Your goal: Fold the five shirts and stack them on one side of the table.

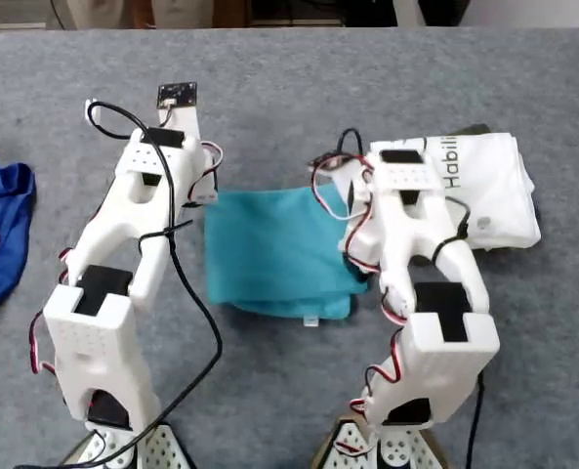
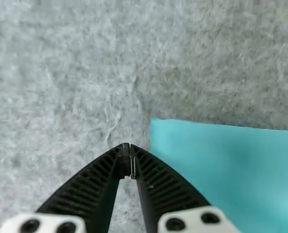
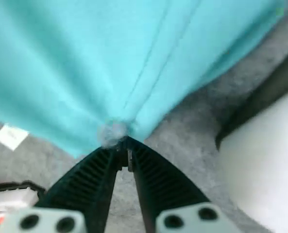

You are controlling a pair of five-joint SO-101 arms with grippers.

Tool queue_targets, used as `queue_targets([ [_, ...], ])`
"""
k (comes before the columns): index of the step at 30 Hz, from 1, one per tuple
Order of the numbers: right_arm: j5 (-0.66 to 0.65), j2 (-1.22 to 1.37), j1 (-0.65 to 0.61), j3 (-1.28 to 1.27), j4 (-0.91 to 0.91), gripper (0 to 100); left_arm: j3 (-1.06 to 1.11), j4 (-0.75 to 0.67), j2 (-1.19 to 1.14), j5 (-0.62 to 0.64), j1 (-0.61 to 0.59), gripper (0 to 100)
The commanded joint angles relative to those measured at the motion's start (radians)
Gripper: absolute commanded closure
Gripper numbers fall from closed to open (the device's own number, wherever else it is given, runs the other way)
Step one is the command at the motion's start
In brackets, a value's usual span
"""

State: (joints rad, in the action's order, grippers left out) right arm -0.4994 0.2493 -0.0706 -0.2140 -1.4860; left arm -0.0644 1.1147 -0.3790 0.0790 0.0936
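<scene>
A teal shirt [image 1: 274, 252] lies folded at the table's middle between both arms. My left gripper [image 2: 127, 160] is shut with nothing in it, tips down on the grey felt just off the teal shirt's [image 2: 226, 170] far left corner. At the shirt's right edge my right gripper [image 3: 125, 151] is shut on the teal shirt [image 3: 110, 68]; the cloth bunches and creases at its tips. A folded white shirt [image 1: 489, 191] rests on a dark one [image 1: 476, 129] at the right side. Crumpled at the left edge is a blue shirt [image 1: 1, 230].
The grey felt table [image 1: 299, 98] is bare along its far side and front middle. A small white label [image 3: 10, 136] pokes from the teal shirt's near edge. The white shirt [image 3: 267, 165] and dark cloth [image 3: 260, 99] lie close beside my right gripper.
</scene>
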Motion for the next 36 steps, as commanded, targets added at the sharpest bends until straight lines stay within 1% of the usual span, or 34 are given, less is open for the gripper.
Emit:
queue_targets([
  [1,-0.011,-0.101,0.004,0.148,-0.121,99.7,-0.052,-0.005,0.013,0.008,0.006,98],
  [5,0.015,-0.137,-0.038,0.348,-0.270,99.7,-0.110,0.098,0.035,0.008,0.008,98],
  [9,0.040,-0.061,-0.094,0.532,-0.281,99.7,-0.160,0.110,0.038,0.008,0.023,98],
  [12,0.048,0.077,-0.116,0.682,-0.267,99.7,-0.158,0.109,0.036,0.006,0.037,98],
  [14,0.100,0.189,-0.116,0.794,-0.242,99.7,-0.152,0.109,0.021,0.009,0.051,98],
  [17,0.137,0.371,-0.110,0.969,-0.236,99.7,-0.158,0.107,-0.031,0.012,0.060,98],
  [20,0.137,0.545,-0.099,1.122,-0.269,99.7,-0.175,0.107,-0.101,0.012,0.060,98],
  [23,0.137,0.700,-0.070,1.242,-0.296,99.7,-0.198,0.074,-0.189,0.012,0.058,98],
  [27,0.137,0.817,-0.018,1.340,-0.298,99.7,-0.221,0.052,-0.275,0.014,0.058,98],
  [31,0.137,0.839,0.018,1.366,-0.298,99.7,-0.238,0.054,-0.278,0.014,0.057,98],
  [36,0.137,0.816,0.005,1.365,-0.302,99.7,-0.239,0.054,-0.278,0.012,0.057,98],
])
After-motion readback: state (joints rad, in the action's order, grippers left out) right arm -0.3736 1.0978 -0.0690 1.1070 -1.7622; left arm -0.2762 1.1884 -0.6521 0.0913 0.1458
